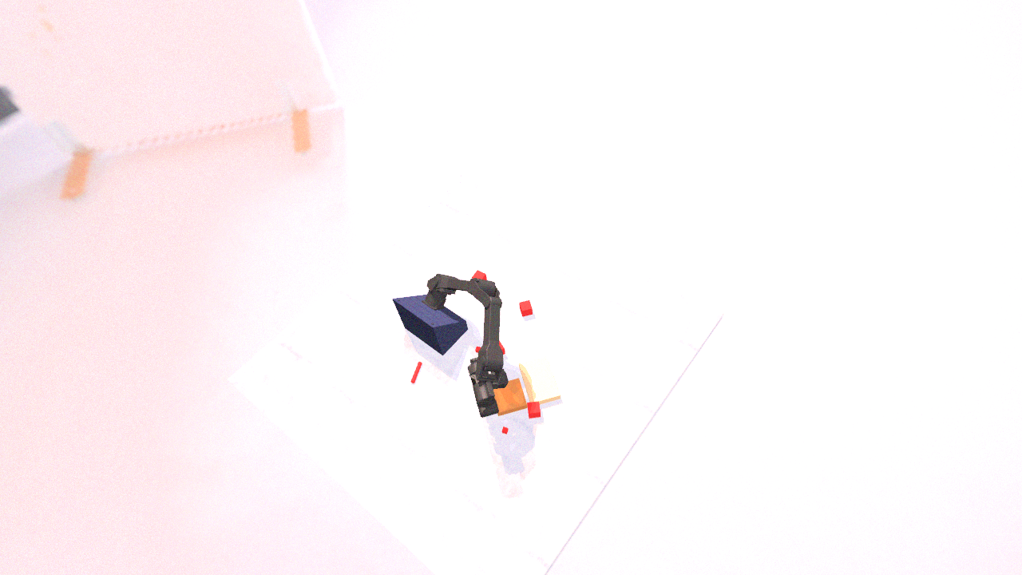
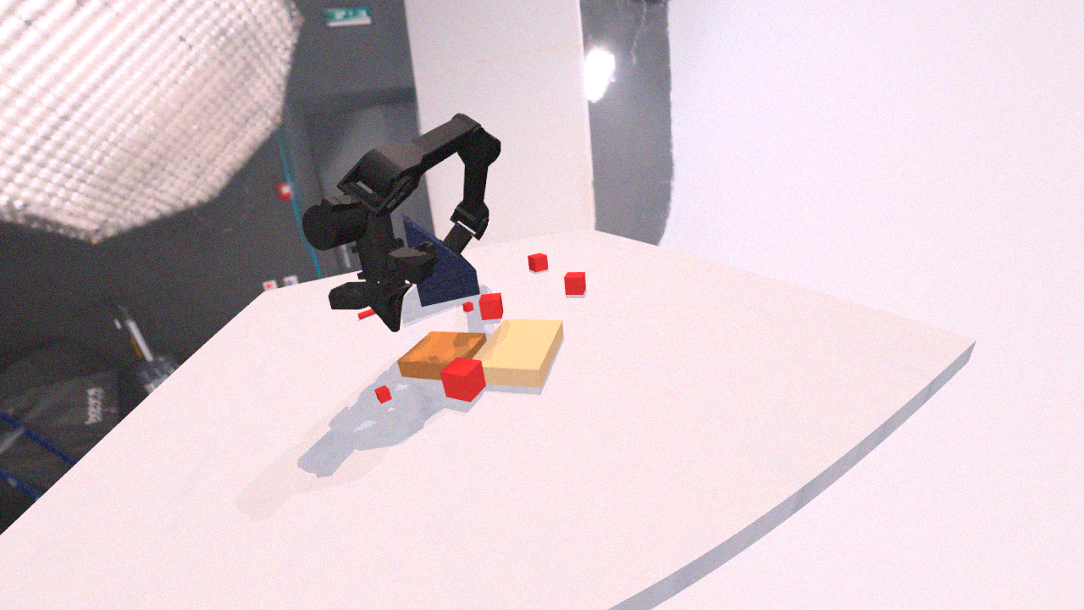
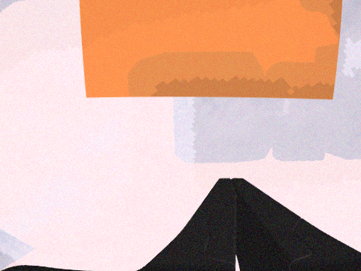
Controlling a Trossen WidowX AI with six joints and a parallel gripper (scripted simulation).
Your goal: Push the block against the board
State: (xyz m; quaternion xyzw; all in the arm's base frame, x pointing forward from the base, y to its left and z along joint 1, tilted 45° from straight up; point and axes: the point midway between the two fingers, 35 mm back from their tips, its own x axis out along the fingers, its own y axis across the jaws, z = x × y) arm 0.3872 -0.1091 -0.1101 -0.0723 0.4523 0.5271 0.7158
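The orange square block (image 1: 511, 397) (image 2: 439, 350) (image 3: 210, 34) lies flat on the table. The cream board (image 1: 544, 382) (image 2: 524, 342) lies flat right beside it. One side of the block faces the board's long side, very close; contact cannot be told for sure. The board reaches farther back in the exterior view. A red cube hides the near end of the seam, so whether the near edges are even is unclear. My gripper (image 2: 395, 329) (image 3: 229, 190) is shut and empty, off the block's side away from the board, with a gap in the wrist view.
A large red cube (image 1: 533, 410) (image 2: 462, 380) is at the near seam, and a tiny one (image 1: 504, 430) (image 2: 383, 394) is near the block. Several more red cubes lie farther back. A red bar (image 1: 415, 372) (image 2: 367, 313) and the navy arm base (image 1: 429, 323) (image 2: 448, 279) are behind.
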